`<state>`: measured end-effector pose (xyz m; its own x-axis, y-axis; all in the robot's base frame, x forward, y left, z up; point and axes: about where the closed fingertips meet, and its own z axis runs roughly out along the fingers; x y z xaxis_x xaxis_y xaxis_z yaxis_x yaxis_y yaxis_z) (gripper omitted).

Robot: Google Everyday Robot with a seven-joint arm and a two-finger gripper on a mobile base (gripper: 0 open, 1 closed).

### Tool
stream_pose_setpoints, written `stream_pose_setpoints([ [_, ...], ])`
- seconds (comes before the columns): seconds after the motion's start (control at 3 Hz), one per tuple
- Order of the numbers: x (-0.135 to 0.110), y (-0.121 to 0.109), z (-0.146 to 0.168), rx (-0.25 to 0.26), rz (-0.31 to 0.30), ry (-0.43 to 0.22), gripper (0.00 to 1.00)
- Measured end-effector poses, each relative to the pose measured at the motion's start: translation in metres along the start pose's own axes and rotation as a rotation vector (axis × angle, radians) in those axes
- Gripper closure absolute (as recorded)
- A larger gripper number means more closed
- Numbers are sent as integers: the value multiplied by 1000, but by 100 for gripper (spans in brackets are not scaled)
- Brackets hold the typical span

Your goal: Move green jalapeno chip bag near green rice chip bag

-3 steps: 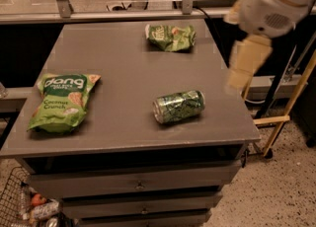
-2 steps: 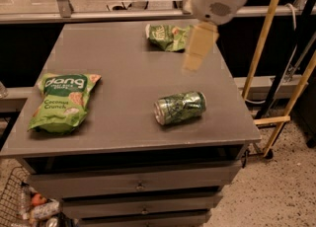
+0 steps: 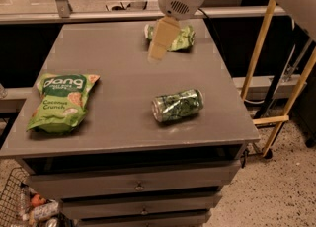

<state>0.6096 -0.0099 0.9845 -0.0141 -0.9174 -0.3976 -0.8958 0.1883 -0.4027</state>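
Note:
The green jalapeno chip bag, small, wrinkly and glossy, lies at the far edge of the grey table, partly hidden behind my gripper. The green rice chip bag, larger, light green and printed "dang", lies at the table's left front. My gripper hangs from the white arm above the far middle of the table, just left of and in front of the jalapeno bag, holding nothing that I can see.
A shiny green drink can lies on its side at the table's right front. Drawers run below the tabletop. A wire basket with items stands at the lower left. Yellow poles stand to the right.
My arm has swung left from beyond the table's right edge to above the far middle, now in front of the jalapeno bag. The bags and the can have not moved.

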Motion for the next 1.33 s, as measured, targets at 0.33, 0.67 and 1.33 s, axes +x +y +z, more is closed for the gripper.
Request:
stream_pose_setpoints([
  [0.33, 6, 6, 7, 0, 43, -17, 0],
  [0.67, 6, -20, 44, 29, 109, -38, 0],
  [1.33, 3, -81, 131, 92, 170, -25, 0],
])
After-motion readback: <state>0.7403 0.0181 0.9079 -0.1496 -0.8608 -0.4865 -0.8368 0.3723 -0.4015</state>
